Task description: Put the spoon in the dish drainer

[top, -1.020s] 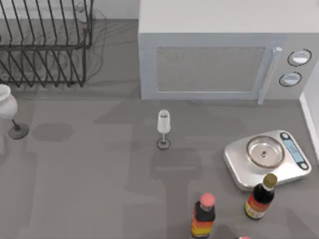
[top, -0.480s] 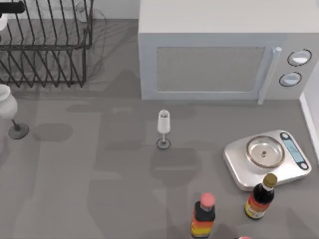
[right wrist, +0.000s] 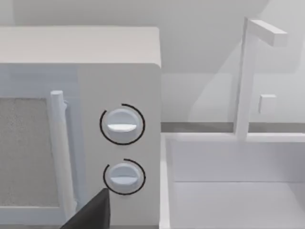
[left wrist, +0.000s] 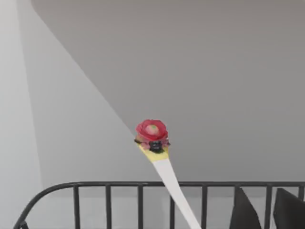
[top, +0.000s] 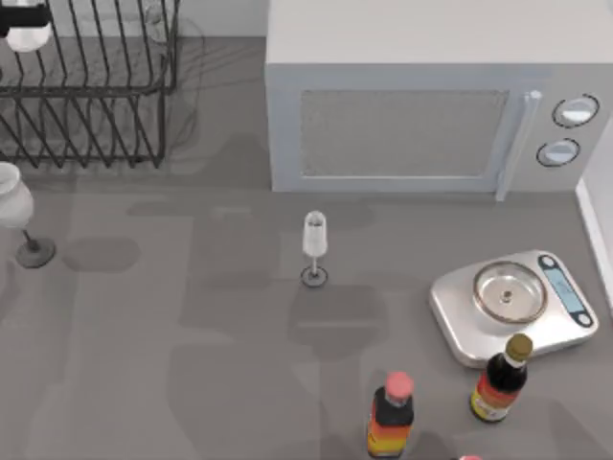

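Left gripper point(left wrist: 267, 217) at the worktop's far-left corner, above the dish drainer point(top: 91, 86); can't tell if its fingers grip or gape. Spoon point(left wrist: 164, 174) sticks up over the drainer's top rail, red-yellow knob end highest, bowl end point(top: 27, 34) over the rack. Right gripper faces the microwave point(right wrist: 81, 124) dials; finger state unclear.

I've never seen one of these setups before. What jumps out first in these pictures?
Probably the big grey microwave at the back of the table, with the black wire dish drainer at the back left. In the left wrist view, a white spoon with a red and yellow knob rises above the drainer's rail. A small clear stemmed glass stands alone mid-table, and a silver kitchen scale lies at the right.
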